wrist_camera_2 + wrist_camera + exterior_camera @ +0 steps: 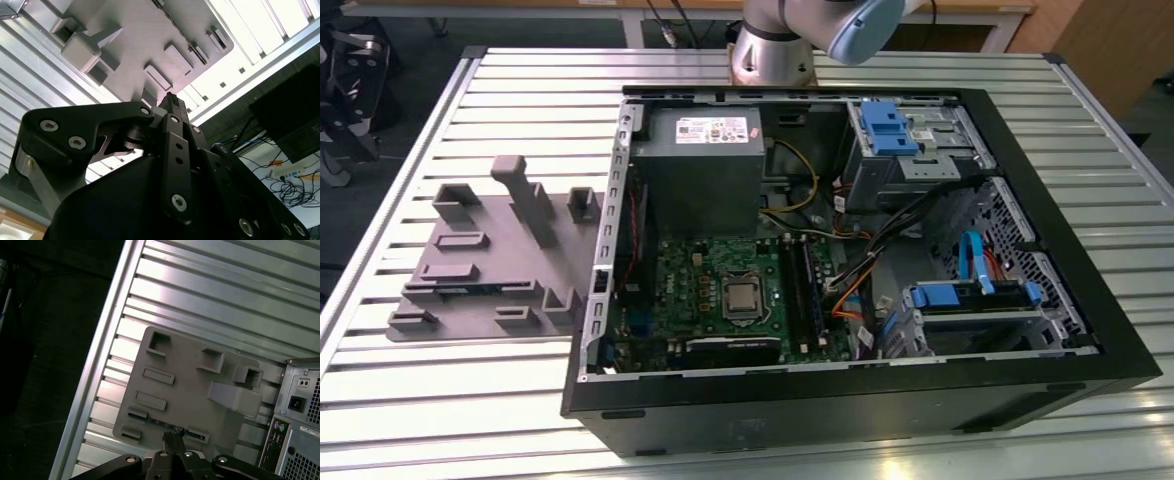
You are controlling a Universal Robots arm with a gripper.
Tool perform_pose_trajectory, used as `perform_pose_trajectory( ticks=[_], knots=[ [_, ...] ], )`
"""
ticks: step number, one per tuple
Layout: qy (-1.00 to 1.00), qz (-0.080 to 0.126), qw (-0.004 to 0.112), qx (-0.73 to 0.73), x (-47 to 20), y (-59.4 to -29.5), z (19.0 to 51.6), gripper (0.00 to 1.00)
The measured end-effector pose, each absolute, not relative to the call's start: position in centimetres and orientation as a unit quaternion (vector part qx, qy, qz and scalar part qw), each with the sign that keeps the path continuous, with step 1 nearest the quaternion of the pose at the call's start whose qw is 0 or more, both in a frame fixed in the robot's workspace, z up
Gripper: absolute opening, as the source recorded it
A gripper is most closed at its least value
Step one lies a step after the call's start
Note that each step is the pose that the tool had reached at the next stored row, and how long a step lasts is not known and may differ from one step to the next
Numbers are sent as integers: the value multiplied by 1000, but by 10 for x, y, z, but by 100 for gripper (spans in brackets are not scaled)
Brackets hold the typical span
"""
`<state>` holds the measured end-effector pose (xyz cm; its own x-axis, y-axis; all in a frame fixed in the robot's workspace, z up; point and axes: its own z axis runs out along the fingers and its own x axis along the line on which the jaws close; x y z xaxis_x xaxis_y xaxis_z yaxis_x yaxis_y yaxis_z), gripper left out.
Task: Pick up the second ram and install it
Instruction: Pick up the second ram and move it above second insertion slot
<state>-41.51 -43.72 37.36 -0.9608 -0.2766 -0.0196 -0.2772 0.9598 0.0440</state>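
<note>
1. One stick to fetch: second ram wedged on edge in long slot of gray fixture, beside open PC case.
2. Reading gripper as clenched on nothing, poised high up, off to one side of that slot.
3. Risk of striking stick's top edge if lowered while clenched; risk of tilting and jamming it if grasped off-centre.
4. Inside case: motherboard, power supply.

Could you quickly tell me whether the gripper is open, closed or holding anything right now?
Gripper: closed, fingertips together with nothing visible between them, aimed at the grey fixture tray.
</note>
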Motion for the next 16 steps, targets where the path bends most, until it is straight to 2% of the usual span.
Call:
perform_pose_trajectory(
  ticks=[16],
  knots=[
    [990, 23, 7, -142, -415, -437, 374, 11]
  ],
)
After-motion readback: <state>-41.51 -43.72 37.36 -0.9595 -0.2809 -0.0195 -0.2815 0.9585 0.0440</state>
